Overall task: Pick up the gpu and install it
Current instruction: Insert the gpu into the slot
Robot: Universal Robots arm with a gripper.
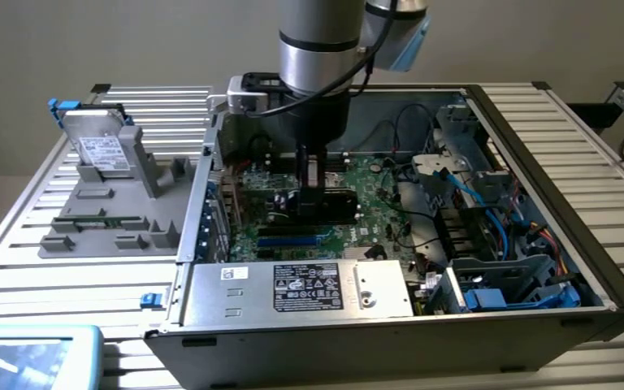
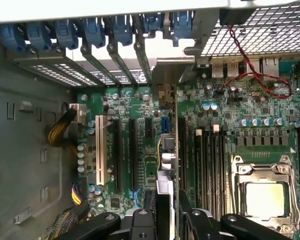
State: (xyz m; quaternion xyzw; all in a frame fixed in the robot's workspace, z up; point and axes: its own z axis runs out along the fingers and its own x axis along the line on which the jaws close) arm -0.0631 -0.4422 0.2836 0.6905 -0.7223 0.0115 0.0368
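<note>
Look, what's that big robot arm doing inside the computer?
The robot arm reaches down into an open computer case. Its gripper is holding the gpu, a thin black card, standing on edge right at the green motherboard, among its long slots. Whether the card is pushed all the way in cannot be seen. A silver hard drive leans on a grey holder outside the case, at the exterior view's left.

Exterior view high, wrist close, both facing motherboard (image 2: 225, 107).
</note>
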